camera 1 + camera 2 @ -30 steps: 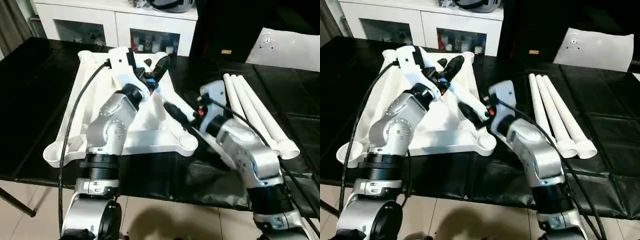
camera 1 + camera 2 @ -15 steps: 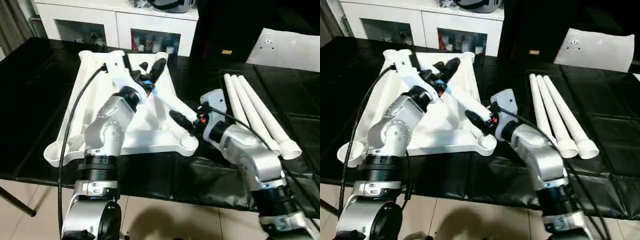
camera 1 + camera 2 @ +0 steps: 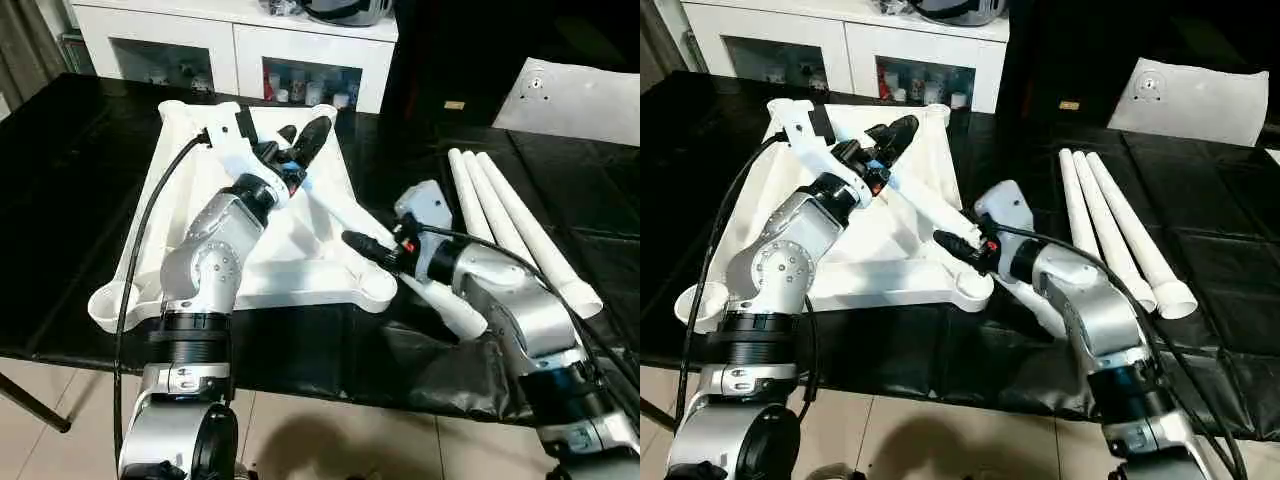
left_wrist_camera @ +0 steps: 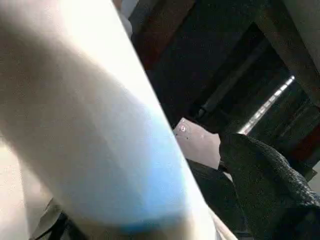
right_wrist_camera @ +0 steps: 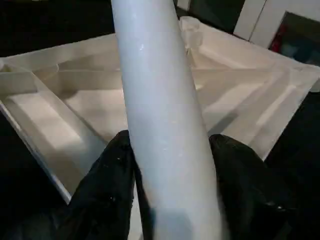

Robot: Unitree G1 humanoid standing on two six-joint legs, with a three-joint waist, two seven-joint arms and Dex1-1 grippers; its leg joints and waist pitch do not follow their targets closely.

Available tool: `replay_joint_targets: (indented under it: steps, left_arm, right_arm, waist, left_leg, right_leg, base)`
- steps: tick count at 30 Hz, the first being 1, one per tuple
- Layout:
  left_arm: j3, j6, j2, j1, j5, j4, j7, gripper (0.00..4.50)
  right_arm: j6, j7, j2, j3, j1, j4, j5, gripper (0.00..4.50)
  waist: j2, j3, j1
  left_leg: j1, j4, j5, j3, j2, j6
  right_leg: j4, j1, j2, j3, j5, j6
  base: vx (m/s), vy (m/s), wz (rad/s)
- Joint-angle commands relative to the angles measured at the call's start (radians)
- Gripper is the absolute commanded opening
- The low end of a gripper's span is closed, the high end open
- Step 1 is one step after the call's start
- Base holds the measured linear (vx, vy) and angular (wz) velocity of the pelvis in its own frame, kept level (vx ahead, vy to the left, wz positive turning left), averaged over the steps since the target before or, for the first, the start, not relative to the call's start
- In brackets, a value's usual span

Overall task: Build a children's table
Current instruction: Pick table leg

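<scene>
The white tabletop [image 3: 290, 292] lies underside up on the black table, ribs and corner sockets showing. One white leg [image 3: 450, 305] slants across its front right corner and out over the black table. My left gripper [image 3: 303, 135] holds the leg's far end, above the tabletop's middle. My right gripper [image 3: 358, 243] grips the leg lower down. In the right wrist view its black fingers [image 5: 117, 165] press both sides of the leg [image 5: 160, 100]. Three more legs [image 3: 510, 220] lie side by side to the right.
A flat white sheet [image 3: 580, 100] lies at the table's back right. White glass-door cabinets [image 3: 230, 45] stand behind the table. The table's front edge [image 3: 300, 345] runs just below the tabletop, with tiled floor beneath.
My right gripper has closed from wide open onto the leg, and has turned a little. The left gripper has kept its grip.
</scene>
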Motion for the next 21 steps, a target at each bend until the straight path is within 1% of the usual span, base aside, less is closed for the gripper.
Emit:
replay_joint_targets:
  steps: [1, 3, 4, 6, 7, 8, 9, 11, 13, 14, 16, 18, 21]
  left_arm:
    - [-0.019, 0.006, 0.003, -0.008, 0.0, -0.041, -0.02, 2.96]
    - [-0.019, 0.007, 0.004, -0.008, -0.001, -0.04, -0.021, 2.96]
    - [-0.02, 0.007, 0.006, -0.009, 0.0, -0.04, -0.022, 2.96]
    - [-0.021, 0.006, 0.008, -0.009, 0.0, -0.039, -0.022, 2.96]
    - [-0.021, 0.007, 0.01, -0.011, -0.001, -0.039, -0.023, 2.96]
    - [-0.021, 0.007, 0.01, -0.011, -0.001, -0.039, -0.023, 2.96]
    - [-0.021, 0.007, 0.012, -0.012, -0.001, -0.039, -0.025, 2.96]
    - [-0.021, 0.008, 0.015, -0.014, -0.002, -0.039, -0.027, 2.96]
    - [-0.025, 0.009, 0.018, -0.014, 0.001, -0.04, -0.031, 2.96]
    - [-0.029, 0.011, 0.02, -0.012, 0.004, -0.042, -0.034, 2.96]
    - [-0.03, 0.011, 0.021, -0.012, 0.005, -0.043, -0.035, 2.96]
    - [-0.032, 0.013, 0.024, -0.011, 0.005, -0.044, -0.038, 2.96]
    - [-0.033, 0.014, 0.027, -0.012, 0.007, -0.043, -0.041, 2.96]
  right_arm:
    - [0.035, 0.03, -0.035, 0.009, -0.01, 0.046, -0.012, 2.71]
    - [0.04, 0.039, -0.042, 0.014, -0.012, 0.049, -0.016, 3.0]
    - [0.053, 0.054, -0.056, 0.028, -0.014, 0.051, -0.023, 3.07]
    - [0.062, 0.065, -0.066, 0.037, -0.014, 0.053, -0.028, 3.07]
    - [0.07, 0.072, -0.072, 0.045, -0.016, 0.058, -0.037, 3.31]
    - [0.07, 0.072, -0.072, 0.045, -0.016, 0.058, -0.037, 3.42]
    - [0.072, 0.073, -0.075, 0.051, -0.017, 0.066, -0.046, 3.42]
    - [0.074, 0.061, -0.07, 0.053, -0.022, 0.083, -0.058, 3.63]
    - [0.069, 0.05, -0.065, 0.056, -0.028, 0.1, -0.068, 3.63]
    - [0.069, 0.051, -0.061, 0.053, -0.031, 0.105, -0.064, 3.63]
    - [0.073, 0.052, -0.059, 0.05, -0.032, 0.106, -0.059, 3.39]
    - [0.073, 0.058, -0.06, 0.047, -0.031, 0.109, -0.057, 3.39]
    - [0.071, 0.063, -0.059, 0.044, -0.03, 0.113, -0.059, 3.04]
  waist:
    - [-0.003, -0.068, 0.002]
    - [-0.004, -0.068, 0.004]
    - [-0.004, -0.068, 0.003]
    - [-0.005, -0.068, 0.003]
    - [-0.006, -0.068, 0.003]
    - [-0.005, -0.068, 0.003]
    - [-0.006, -0.067, 0.003]
    - [-0.005, -0.067, 0.003]
    - [-0.006, -0.067, 0.003]
    - [-0.004, -0.066, 0.003]
    - [-0.005, -0.067, 0.001]
    - [-0.004, -0.067, 0.001]
    - [-0.002, -0.067, 0.001]
  left_leg:
    - [0.005, -0.066, -0.111, -0.014, 0.049, 0.041]
    - [0.005, -0.065, -0.102, -0.013, 0.049, 0.046]
    - [0.005, -0.065, -0.101, -0.014, 0.049, 0.047]
    - [0.004, -0.064, -0.1, -0.014, 0.048, 0.051]
    - [0.004, -0.064, -0.1, -0.014, 0.049, 0.052]
    - [0.004, -0.064, -0.102, -0.013, 0.048, 0.051]
    - [0.005, -0.065, -0.105, -0.013, 0.049, 0.051]
    - [0.006, -0.065, -0.113, -0.014, 0.049, 0.046]
    - [0.005, -0.065, -0.116, -0.013, 0.048, 0.041]
    - [0.006, -0.066, -0.119, -0.013, 0.048, 0.039]
    - [0.006, -0.066, -0.118, -0.014, 0.049, 0.039]
    - [0.006, -0.066, -0.12, -0.014, 0.049, 0.039]
    - [0.006, -0.066, -0.115, -0.014, 0.049, 0.042]
  right_leg:
    - [-0.079, 0.059, -0.077, 0.047, -0.127, -0.195]
    - [-0.077, 0.06, -0.076, 0.048, -0.107, -0.202]
    - [-0.076, 0.061, -0.077, 0.047, -0.105, -0.203]
    - [-0.077, 0.062, -0.077, 0.047, -0.104, -0.203]
    - [-0.077, 0.061, -0.077, 0.047, -0.109, -0.202]
    - [-0.078, 0.061, -0.077, 0.047, -0.115, -0.202]
    - [-0.078, 0.06, -0.078, 0.047, -0.12, -0.202]
    - [-0.08, 0.059, -0.078, 0.047, -0.139, -0.2]
    - [-0.081, 0.059, -0.078, 0.047, -0.152, -0.198]
    - [-0.082, 0.058, -0.078, 0.047, -0.157, -0.196]
    - [-0.08, 0.059, -0.078, 0.047, -0.15, -0.194]
    - [-0.081, 0.058, -0.078, 0.047, -0.148, -0.196]
    - [-0.079, 0.058, -0.077, 0.047, -0.126, -0.203]
  base:
    - [0.0, 0.0, 0.0]
    - [0.0, 0.0, 0.0]
    - [0.0, 0.0, 0.0]
    - [0.0, 0.0, 0.0]
    - [0.0, 0.0, 0.0]
    - [0.0, 0.0, 0.0]
    - [0.0, 0.0, 0.0]
    - [0.0, 0.0, 0.0]
    - [0.0, 0.0, 0.0]
    - [0.0, 0.0, 0.0]
    - [0.0, 0.0, 0.0]
    - [0.0, 0.0, 0.0]
    - [0.0, 0.0, 0.0]
